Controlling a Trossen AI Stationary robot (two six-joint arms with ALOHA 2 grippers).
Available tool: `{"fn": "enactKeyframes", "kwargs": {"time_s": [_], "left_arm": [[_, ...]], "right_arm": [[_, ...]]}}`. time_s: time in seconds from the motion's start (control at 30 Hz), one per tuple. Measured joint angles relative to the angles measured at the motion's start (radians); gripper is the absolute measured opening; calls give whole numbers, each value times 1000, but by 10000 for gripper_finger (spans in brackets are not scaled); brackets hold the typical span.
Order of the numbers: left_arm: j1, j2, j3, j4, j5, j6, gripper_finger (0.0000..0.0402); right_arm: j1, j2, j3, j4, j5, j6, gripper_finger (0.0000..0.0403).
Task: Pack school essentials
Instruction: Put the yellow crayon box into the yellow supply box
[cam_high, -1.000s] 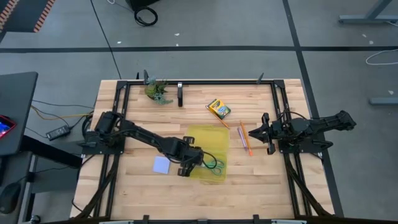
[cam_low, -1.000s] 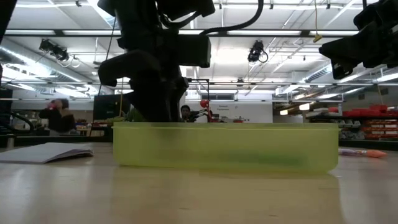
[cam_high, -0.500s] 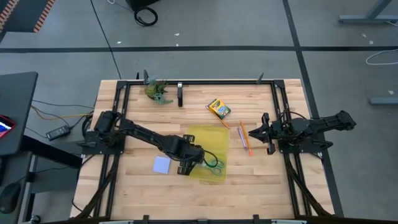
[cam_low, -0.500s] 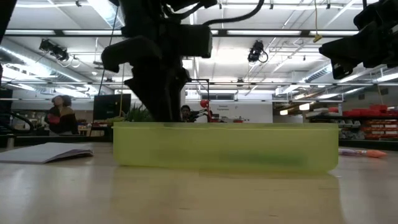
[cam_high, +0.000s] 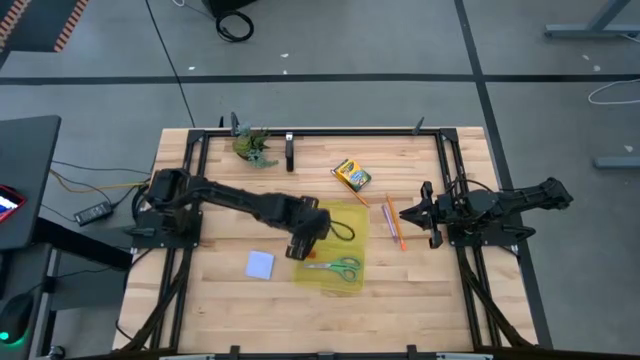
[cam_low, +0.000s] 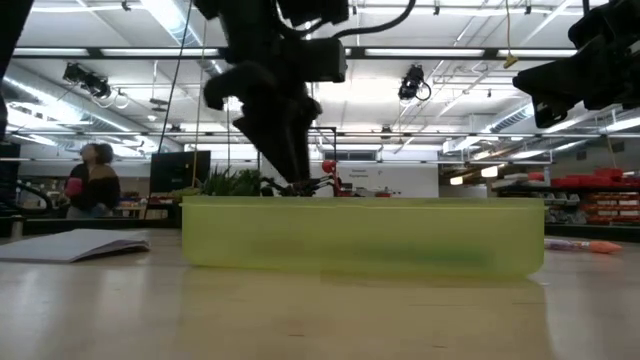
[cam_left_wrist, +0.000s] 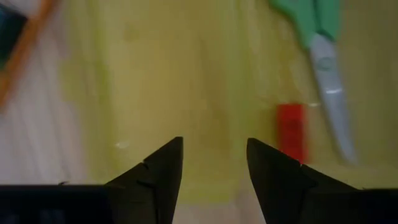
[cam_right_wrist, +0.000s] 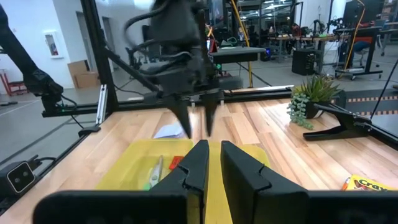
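The translucent yellow case (cam_high: 335, 222) lies flat at the table's middle. Inside it lie the green-handled scissors (cam_high: 335, 266) and the tiny red eraser (cam_left_wrist: 291, 131). My left gripper (cam_high: 298, 250) hangs open above the case's left part, fingers slanting down, nothing between them (cam_left_wrist: 214, 168). The pale blue note pad (cam_high: 260, 264) lies left of the case. The crayon box (cam_high: 351, 175), purple pen (cam_high: 387, 212) and orange pencil (cam_high: 398, 225) lie on the table to the right and far right of the case. My right gripper (cam_high: 428, 215) rests shut at the table's right side.
A green leafy clump (cam_high: 252, 146) sits by the far rail, next to a black clamp (cam_high: 290, 152). A black frame (cam_high: 320, 131) runs round the table's edges. Bare wood lies near the front edge. People stand in the room beyond the table.
My left gripper has risen out of the case and gone toward the table's far edge. The scissors, which lay partly under it before, now lie uncovered in the case's near part.
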Motion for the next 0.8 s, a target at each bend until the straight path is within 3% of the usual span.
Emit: {"fn": "enactKeyframes", "kwargs": {"time_s": [0.4, 0.57, 0.8], "left_arm": [[289, 0, -18, 341, 127, 471, 148], [389, 21, -17, 485, 224, 516, 140], [467, 119, 61, 517, 283, 596, 155]], "right_arm": [[0, 0, 0, 0, 0, 0, 51], [0, 0, 0, 1, 0, 0, 51], [0, 5, 0, 2, 0, 0, 51]]}}
